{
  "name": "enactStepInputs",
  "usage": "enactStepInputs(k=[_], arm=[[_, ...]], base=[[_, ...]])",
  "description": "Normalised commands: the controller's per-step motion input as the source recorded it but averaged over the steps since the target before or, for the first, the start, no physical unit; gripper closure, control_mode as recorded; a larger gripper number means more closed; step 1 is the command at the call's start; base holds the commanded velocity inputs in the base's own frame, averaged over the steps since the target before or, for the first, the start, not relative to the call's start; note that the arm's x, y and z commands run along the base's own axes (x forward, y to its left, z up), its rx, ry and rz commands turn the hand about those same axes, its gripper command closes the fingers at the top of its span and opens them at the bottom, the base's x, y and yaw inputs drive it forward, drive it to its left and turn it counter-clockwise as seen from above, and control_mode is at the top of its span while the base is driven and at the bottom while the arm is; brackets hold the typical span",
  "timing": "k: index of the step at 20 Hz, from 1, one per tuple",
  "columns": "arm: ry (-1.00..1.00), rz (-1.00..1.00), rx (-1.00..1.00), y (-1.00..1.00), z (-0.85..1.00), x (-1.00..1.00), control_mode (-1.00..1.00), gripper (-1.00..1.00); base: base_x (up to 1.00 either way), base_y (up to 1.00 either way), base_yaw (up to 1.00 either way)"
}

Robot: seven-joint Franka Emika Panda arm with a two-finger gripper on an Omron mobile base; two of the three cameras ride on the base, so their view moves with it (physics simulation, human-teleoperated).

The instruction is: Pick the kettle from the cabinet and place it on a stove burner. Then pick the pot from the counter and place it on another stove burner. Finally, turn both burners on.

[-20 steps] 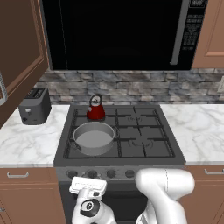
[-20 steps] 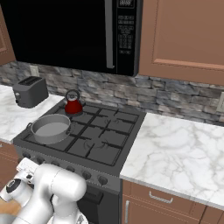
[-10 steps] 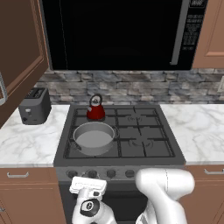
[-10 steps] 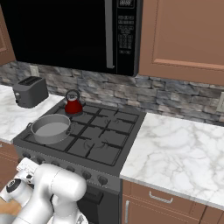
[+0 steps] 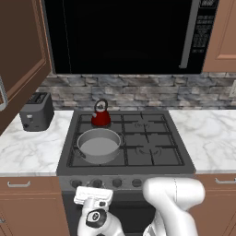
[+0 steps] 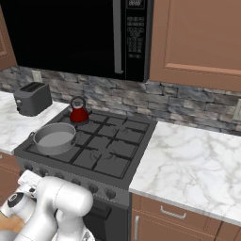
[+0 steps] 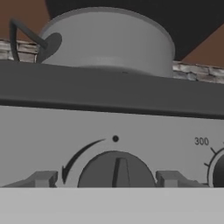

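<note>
The red kettle [image 5: 101,118] sits on the back-left burner, the grey pot [image 5: 98,145] on the front-left one just before it. The gripper [image 7: 105,180] faces a round knob [image 7: 116,169], fingers [image 7: 42,179] spread either side, seemingly not touching. "300" [image 7: 201,141] marks the next dial

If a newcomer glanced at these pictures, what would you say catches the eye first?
Probably the glossy red kettle on the stove's rear left burner, with the wide grey pot on the front left burner just before it. Next, the pincer low at the stove front, its fingertips either side of a round knob.
</note>
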Motion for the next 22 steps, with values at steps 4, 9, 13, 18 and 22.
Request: enactStepInputs(k=[4, 9, 13, 18, 22], arm=[[0.0, 0.01, 0.0, -0.31, -0.26, 0.04, -1.0, 1.0], [0.0, 0.0, 0.0, -0.29, -0.14, 0.04, -1.0, 1.0], [0.0, 0.0, -0.06, -0.02, 0.0, -0.02, -1.0, 1.0], [0.0, 0.0, -0.21, 0.0, 0.0, -0.01, -1.0, 1.0], [0.02, -0.01, -0.27, 0.0, 0.0, 0.0, -1.0, 1.0]], base=[[0.0, 0.0, 0.0], [0.0, 0.0, 0.0], [0.0, 0.0, 0.0], [0.0, 0.0, 0.0], [0.0, 0.0, 0.0]])
